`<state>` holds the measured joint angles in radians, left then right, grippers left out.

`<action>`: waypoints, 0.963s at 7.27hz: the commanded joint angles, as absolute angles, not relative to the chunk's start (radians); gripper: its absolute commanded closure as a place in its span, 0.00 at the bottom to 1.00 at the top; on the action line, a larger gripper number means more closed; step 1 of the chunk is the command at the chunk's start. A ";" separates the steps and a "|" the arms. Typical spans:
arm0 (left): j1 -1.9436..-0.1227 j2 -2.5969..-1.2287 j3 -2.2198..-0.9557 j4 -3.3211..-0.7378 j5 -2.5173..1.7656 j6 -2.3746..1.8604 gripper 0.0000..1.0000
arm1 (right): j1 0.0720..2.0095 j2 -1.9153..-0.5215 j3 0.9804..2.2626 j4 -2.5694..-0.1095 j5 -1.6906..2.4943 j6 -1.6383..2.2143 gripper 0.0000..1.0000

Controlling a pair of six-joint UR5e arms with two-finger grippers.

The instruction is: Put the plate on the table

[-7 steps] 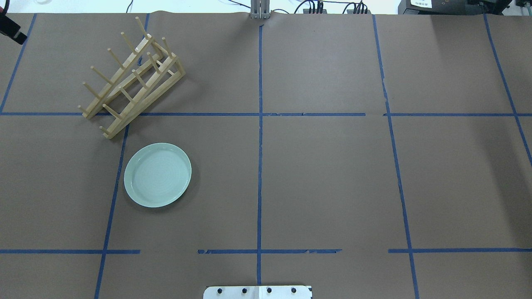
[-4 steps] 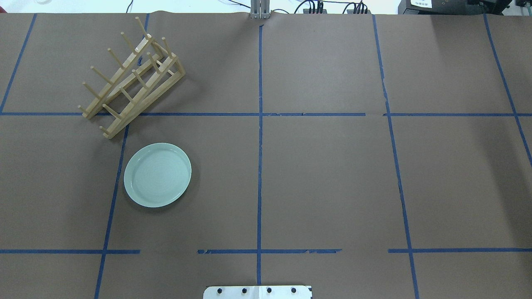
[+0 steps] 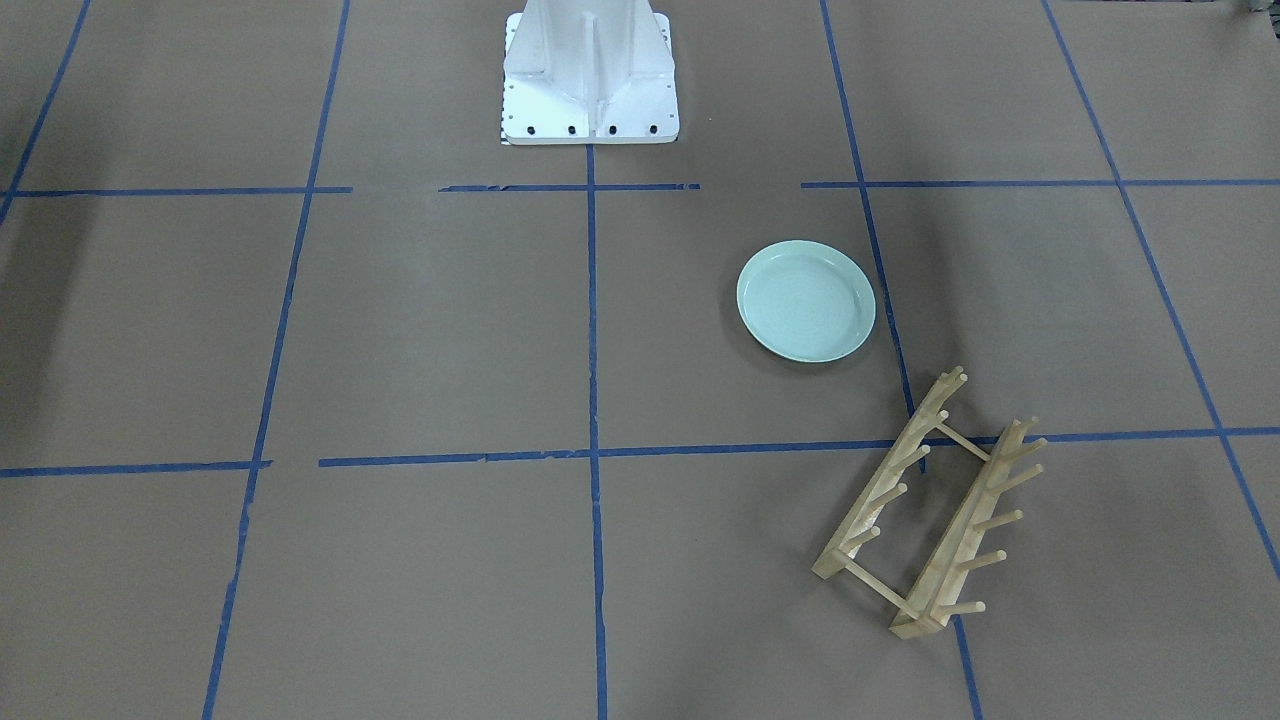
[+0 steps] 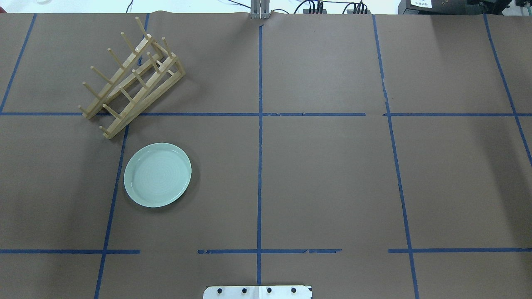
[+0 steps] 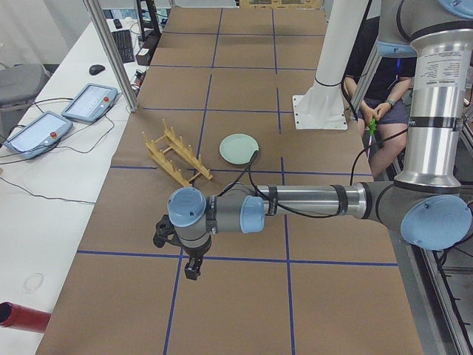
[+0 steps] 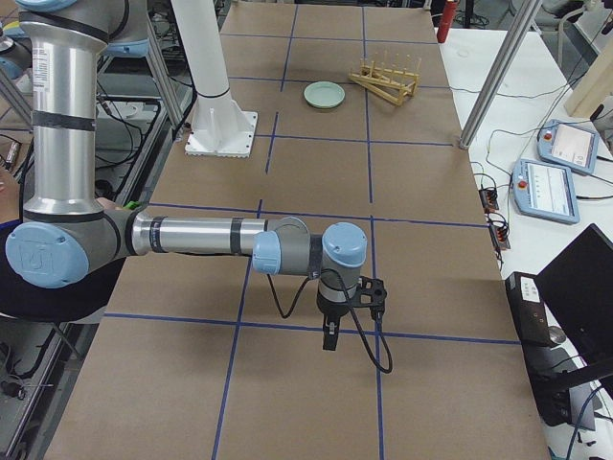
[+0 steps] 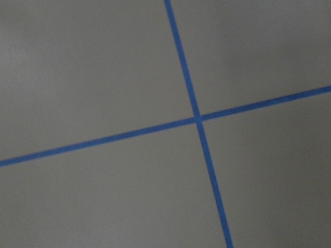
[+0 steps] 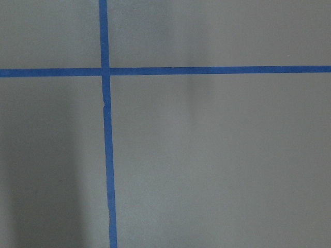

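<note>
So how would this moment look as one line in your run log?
plate: flat on table, apart from wooden rack | left claw: away from plate, grip unclear | right claw: likewise

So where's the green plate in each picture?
Front-facing: plate right of centre, above the wooden rack.
Overhead: plate lower left, below the rack.
Exterior left: plate upper middle, right of the rack.
Exterior right: plate near top, left of the rack.
Left wrist: not in it.
Right wrist: not in it.
Landmark: the rack.

Mint-green plate [image 4: 157, 175] lies flat on table [image 4: 324, 174].
</note>
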<state>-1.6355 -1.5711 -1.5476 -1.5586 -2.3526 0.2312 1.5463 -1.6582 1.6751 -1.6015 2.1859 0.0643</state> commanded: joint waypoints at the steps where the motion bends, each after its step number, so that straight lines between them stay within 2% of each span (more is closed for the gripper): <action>1: -1.640 -1.554 -1.555 -1.554 -2.350 0.122 0.00 | 1.546 -1.658 1.675 -1.601 2.186 0.063 0.00; 3: -1.640 -1.502 -1.635 -1.552 -2.352 0.115 0.00 | 1.546 -1.658 1.675 -1.601 2.186 0.064 0.00; 7: -1.637 -1.493 -1.626 -1.551 -2.353 0.081 0.00 | 1.546 -1.658 1.675 -1.601 2.186 0.064 0.00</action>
